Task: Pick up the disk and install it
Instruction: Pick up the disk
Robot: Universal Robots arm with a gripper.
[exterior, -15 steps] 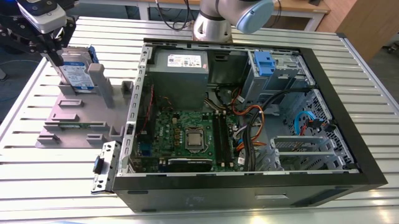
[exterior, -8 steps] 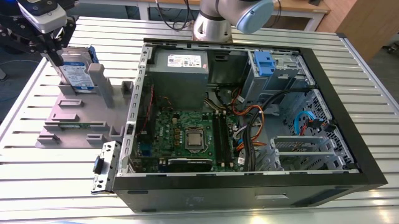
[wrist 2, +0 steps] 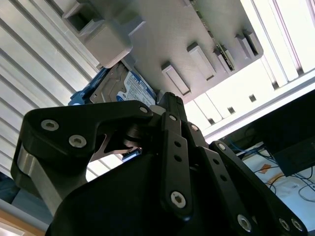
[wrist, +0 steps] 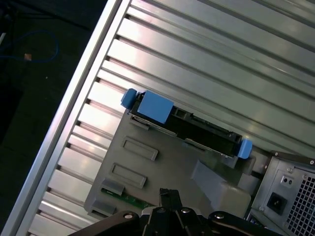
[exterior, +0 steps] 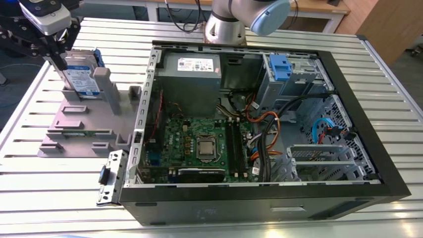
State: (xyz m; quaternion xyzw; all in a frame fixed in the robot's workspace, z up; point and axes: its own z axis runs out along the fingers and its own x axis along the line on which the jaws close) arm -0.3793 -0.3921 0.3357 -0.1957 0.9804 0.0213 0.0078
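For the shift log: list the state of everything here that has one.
disk: upright on edge in the grey stand, not yet installed.
pincer: at the disk's upper end.
grey stand: lying flat, holding the disk.
computer case: on its side, side panel off, interior exposed.

— What sort of place is this?

— A robotics lab or test workshop, I'd say. An open black metal desktop computer case [exterior: 264, 210] lies on its side on a ribbed silver aluminium-slat table [exterior: 396, 89], with its green circuit board [exterior: 198, 144] bared.

— And around the case?

— Behind it rises a grey-and-blue jointed robot arm [exterior: 228, 27]. Beside it, on the exterior view's left, a grey plastic stand with upright posts [exterior: 73, 121] holds a flat silver disk in a blue bracket [exterior: 82, 79] (a purpose-made fixture, hardly household furniture). Beyond the case stands a pale wooden workbench [exterior: 317, 7].
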